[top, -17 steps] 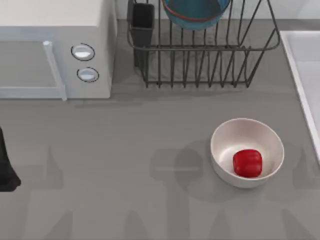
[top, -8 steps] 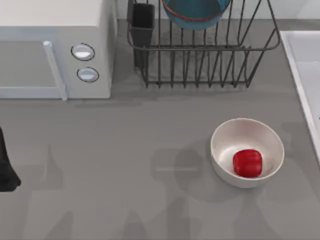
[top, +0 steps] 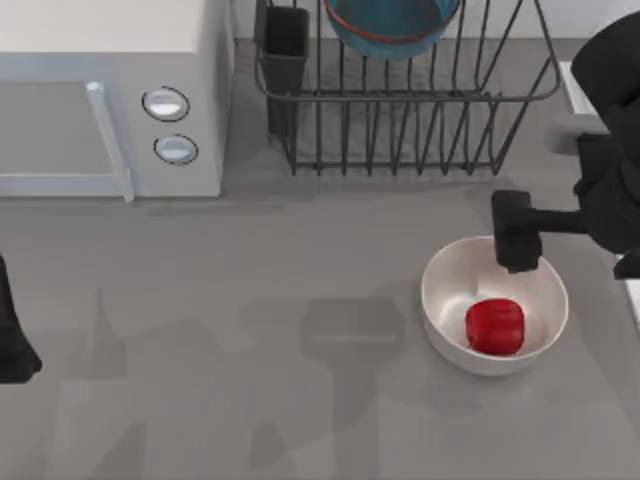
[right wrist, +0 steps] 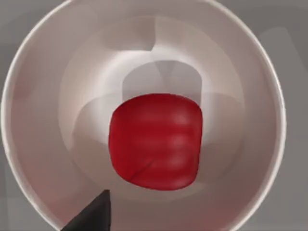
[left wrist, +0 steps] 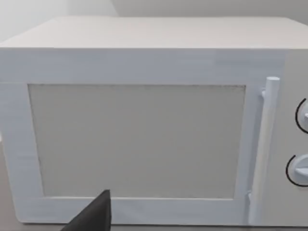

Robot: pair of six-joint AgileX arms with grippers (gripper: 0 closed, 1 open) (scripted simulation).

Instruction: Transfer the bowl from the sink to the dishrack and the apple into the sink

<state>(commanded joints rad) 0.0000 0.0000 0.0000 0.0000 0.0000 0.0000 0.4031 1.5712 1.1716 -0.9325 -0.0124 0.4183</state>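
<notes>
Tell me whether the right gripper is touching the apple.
Apart. In the top view, the right gripper sits over the white bowl's far rim, with bare bowl floor between it and the apple.

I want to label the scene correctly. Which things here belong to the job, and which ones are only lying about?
Belong to the job: teal-blue bowl, dishrack, red apple, sink, right gripper.

Lying about: white bowl, microwave, parked left arm.

2 bowls: 1 teal-blue bowl (top: 390,25) in the dishrack (top: 410,100) at the top of the frame, 1 white bowl (top: 495,305) at lower right. 1 apple (top: 495,326) sits inside the white bowl. 1 microwave (top: 110,95) at upper left, with 2 round knobs (top: 166,103). 1 black utensil cup (top: 286,50) on the dishrack.
</notes>
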